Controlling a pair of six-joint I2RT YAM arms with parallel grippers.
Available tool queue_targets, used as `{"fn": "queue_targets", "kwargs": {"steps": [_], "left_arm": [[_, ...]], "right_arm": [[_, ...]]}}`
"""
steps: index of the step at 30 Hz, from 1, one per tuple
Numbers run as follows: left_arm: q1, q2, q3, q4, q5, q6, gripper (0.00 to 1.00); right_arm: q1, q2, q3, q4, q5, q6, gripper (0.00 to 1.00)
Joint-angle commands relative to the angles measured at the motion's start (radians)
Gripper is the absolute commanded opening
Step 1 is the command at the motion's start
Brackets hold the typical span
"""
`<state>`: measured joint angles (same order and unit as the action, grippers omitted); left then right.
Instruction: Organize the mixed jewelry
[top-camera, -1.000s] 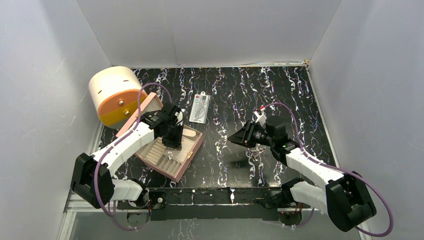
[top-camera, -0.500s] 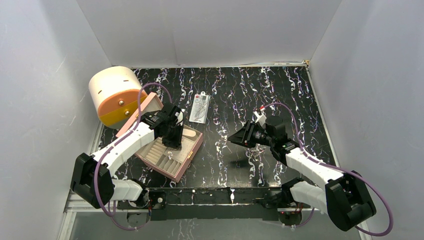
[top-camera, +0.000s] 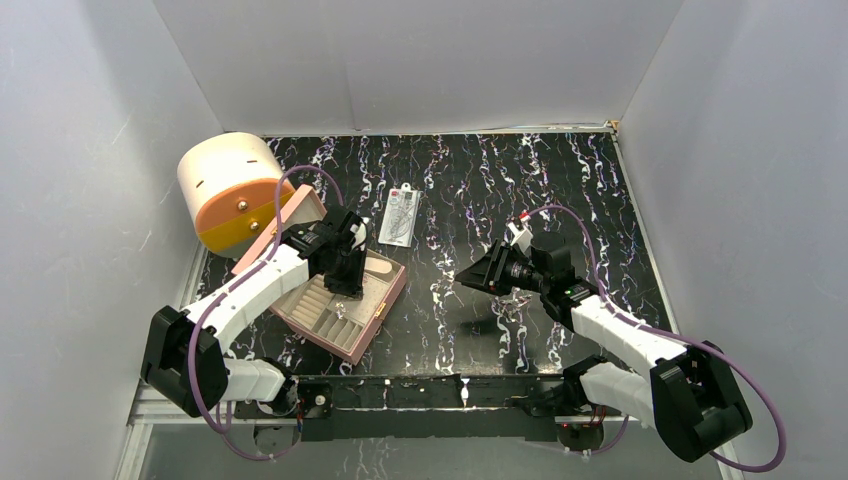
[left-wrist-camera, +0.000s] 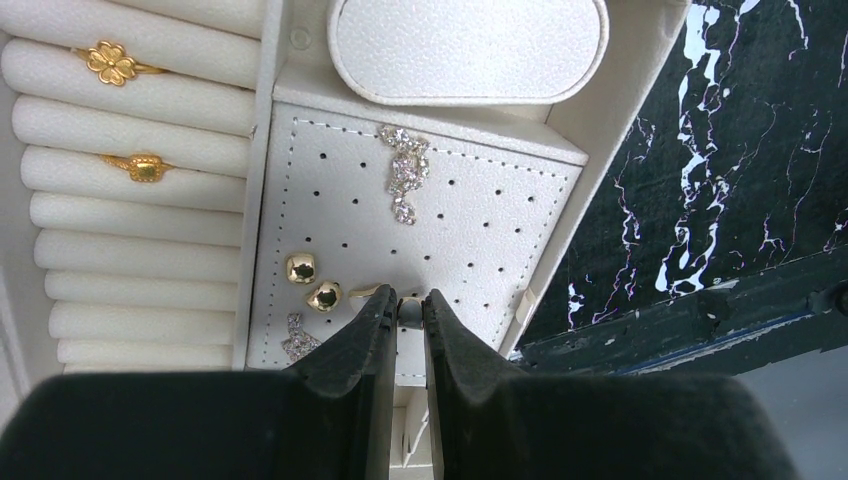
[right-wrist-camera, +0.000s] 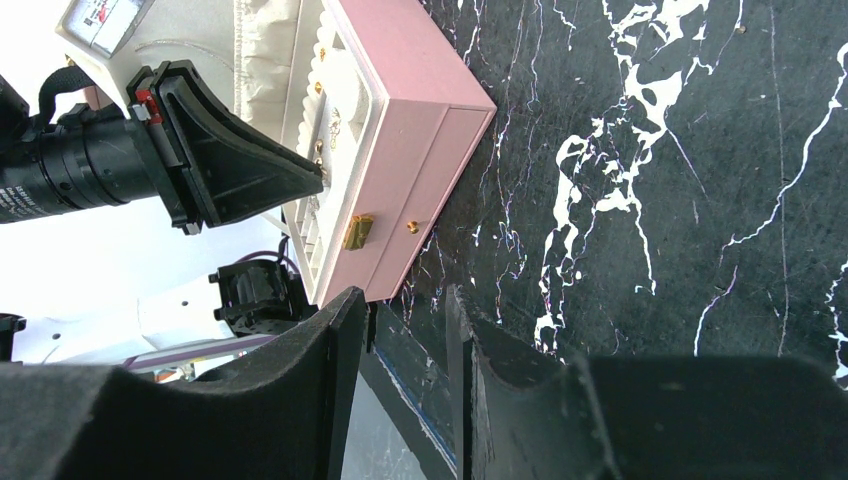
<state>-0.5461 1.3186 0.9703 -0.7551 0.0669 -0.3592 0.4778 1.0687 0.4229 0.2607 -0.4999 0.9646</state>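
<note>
Now, left tool (left-wrist-camera: 410, 306): we see it reaching down into the open pink box (top-camera: 378, 308). Its jaws are drawn almost together, and the tips are at the near edge of the box's perforated panel (left-wrist-camera: 480, 220).
Held piece: we make out a small pale piece (left-wrist-camera: 410, 311) nipped between the tips. It is too small for us to say what kind it is.
Gold studs: two rounded gold studs (left-wrist-camera: 301, 267) sit on the box's panel, just beside the tips on the ring-roll side. A thin sliver of gold (left-wrist-camera: 366, 290) lies right beside the finger on that side.
Glitter: one glittering cluster (left-wrist-camera: 404, 172) lies farther up the panel toward the box's cushion pad (left-wrist-camera: 467, 45), apart from the tips. A second sparkly bit (left-wrist-camera: 297, 337) shows at the panel's near corner, partly behind the finger.
Rings: two gold rings (left-wrist-camera: 112, 63) are tucked in the box's ring rolls (left-wrist-camera: 140, 255), well apart from the left tool.
Right tool (right-wrist-camera: 405, 335): its jaws stand apart with nothing between them. It hangs over the bare tabletop (top-camera: 600, 190), well to the right of the box, on the side where the box's gold clasp (right-wrist-camera: 358, 231) shows.
Packet: a clear packet (top-camera: 398, 217) lies flat just beyond the box.
Drum: a cream and orange drum (top-camera: 232, 190) stands behind the box's raised lid (top-camera: 300, 212).
</note>
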Motion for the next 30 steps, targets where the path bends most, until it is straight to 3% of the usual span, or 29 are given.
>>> {"fn": "queue_targets", "kwargs": {"steps": [1, 30], "left_arm": [[0.003, -0.004, -0.006, -0.005, -0.045, 0.002, 0.07], [0.003, -0.006, 0.008, -0.052, 0.017, 0.087, 0.07]], "right_arm": [[-0.002, -0.004, 0.006, 0.045, -0.009, -0.006, 0.45], [-0.002, -0.013, -0.004, 0.043, -0.007, -0.003, 0.45]]}}
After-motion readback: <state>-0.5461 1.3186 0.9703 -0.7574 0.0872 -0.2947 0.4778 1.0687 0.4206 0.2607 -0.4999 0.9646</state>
